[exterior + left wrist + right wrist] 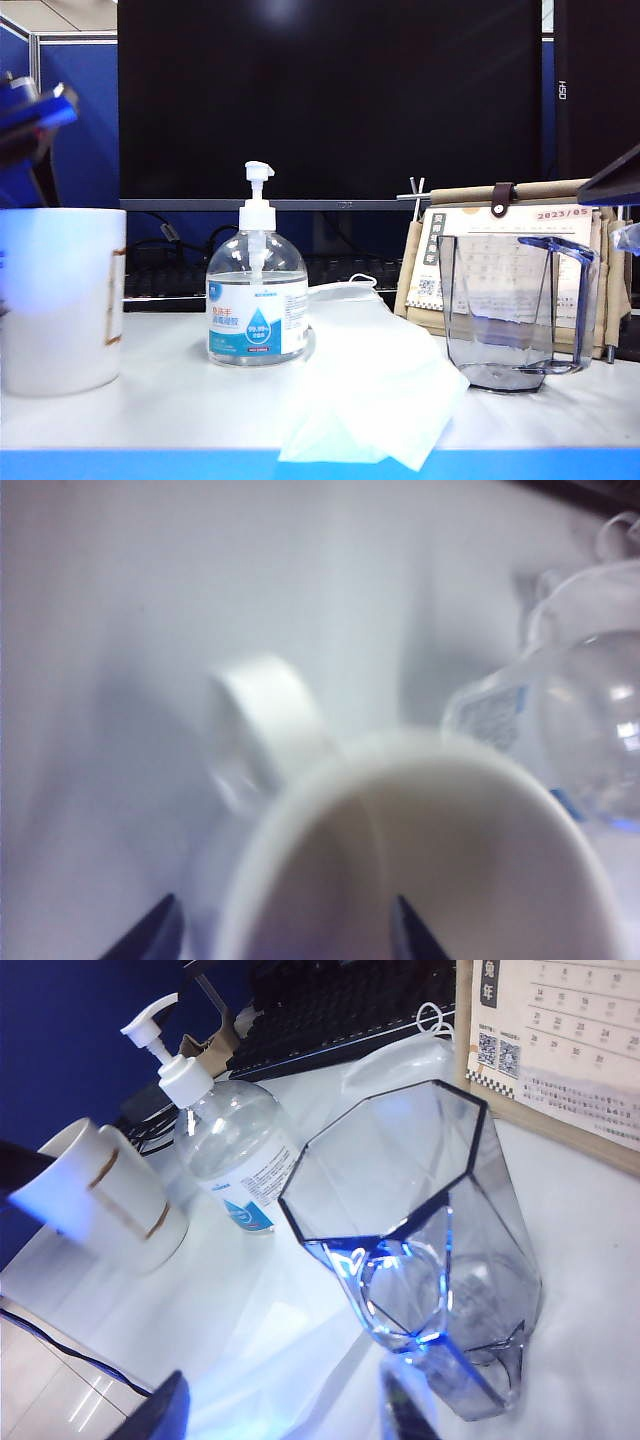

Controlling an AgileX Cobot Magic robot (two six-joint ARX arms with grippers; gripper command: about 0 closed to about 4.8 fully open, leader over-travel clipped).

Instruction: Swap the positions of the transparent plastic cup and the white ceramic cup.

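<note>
The white ceramic cup (60, 300) stands at the table's left end. Its rim (420, 780) and handle (265, 730) fill the left wrist view. My left gripper (280, 935) hangs just above it, open. One fingertip (150, 935) is outside the wall near the handle and the other is over the cup's mouth. The transparent plastic cup (515, 310) stands at the right, in front of a calendar. My right gripper (285, 1415) is open beside and above this clear cup (430, 1250), with nothing between its fingers.
A pump bottle of sanitizer (257, 300) stands between the cups, with a white face mask (370, 390) lying towards the front edge. A desk calendar (510, 240), a keyboard (330, 1010) and a dark monitor (330, 100) line the back.
</note>
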